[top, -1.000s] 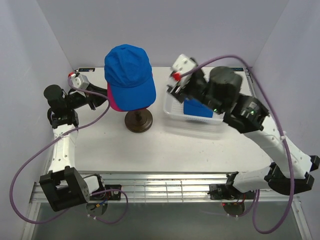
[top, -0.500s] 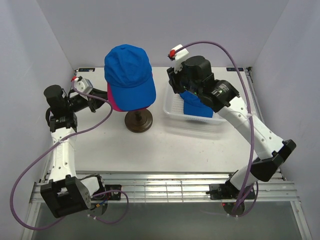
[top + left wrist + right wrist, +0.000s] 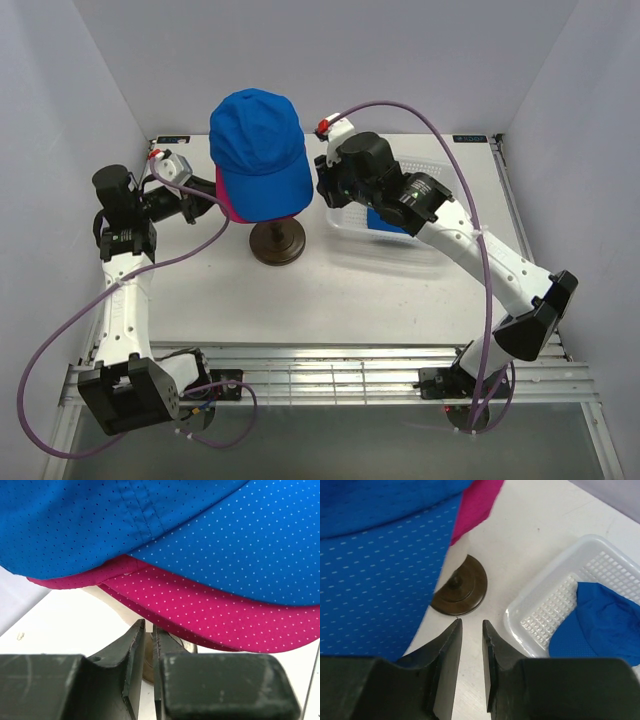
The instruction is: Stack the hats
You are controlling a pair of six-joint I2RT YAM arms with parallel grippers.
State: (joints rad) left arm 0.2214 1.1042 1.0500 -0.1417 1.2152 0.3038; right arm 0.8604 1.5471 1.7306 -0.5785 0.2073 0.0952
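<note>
White table enclosed by plain grey walls, with a metal grating along its near edge. A dark round stand sat left of centre, its stepped disc base resting flat on the tabletop. Only a sliver of the cream mannequin head showed in the left wrist view. A white perforated basket lay to the right of the stand, near it but not touching.

Left fingers and right fingers stand narrowly parted.
</note>
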